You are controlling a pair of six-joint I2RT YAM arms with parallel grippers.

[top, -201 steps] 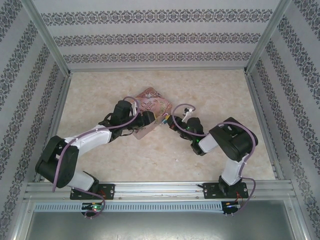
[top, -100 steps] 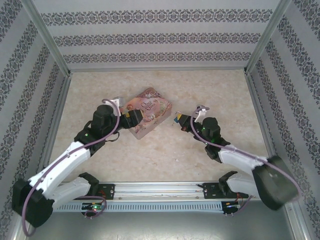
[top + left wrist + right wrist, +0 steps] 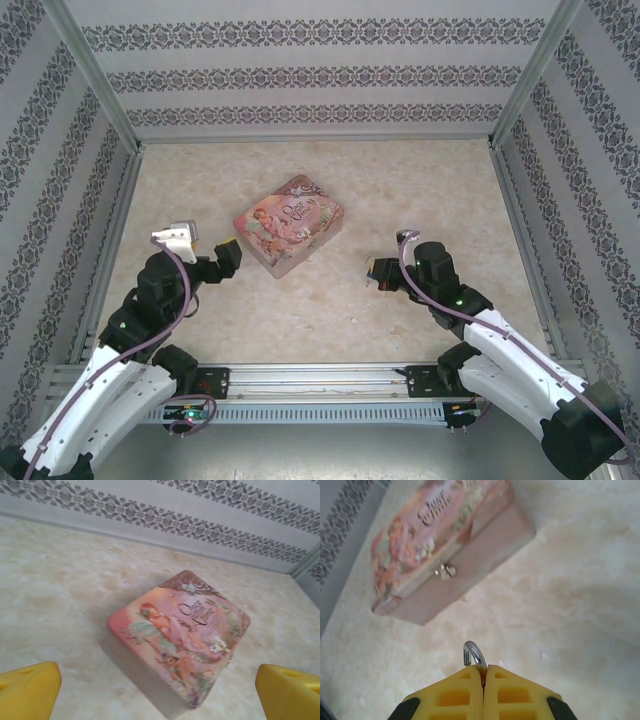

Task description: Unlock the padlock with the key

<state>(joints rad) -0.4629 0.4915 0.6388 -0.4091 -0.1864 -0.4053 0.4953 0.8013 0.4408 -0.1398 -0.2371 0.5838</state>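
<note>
Overhead, beige marbled table (image 3: 330, 310), patterned walls (image 3: 320, 75), right gripper (image 3: 483, 672) pinching padlock (image 3: 472, 655)

The pink tin (image 3: 289, 221) stands mid-table — open tabletop (image 3: 330, 300) on every side, walls (image 3: 300, 80) beyond.

White arm links (image 3: 505, 345), black joints (image 3: 160, 285), purple cables (image 3: 184, 280), small green lights (image 3: 458, 299), yellow recessed fingers (image 3: 515, 696)
</note>
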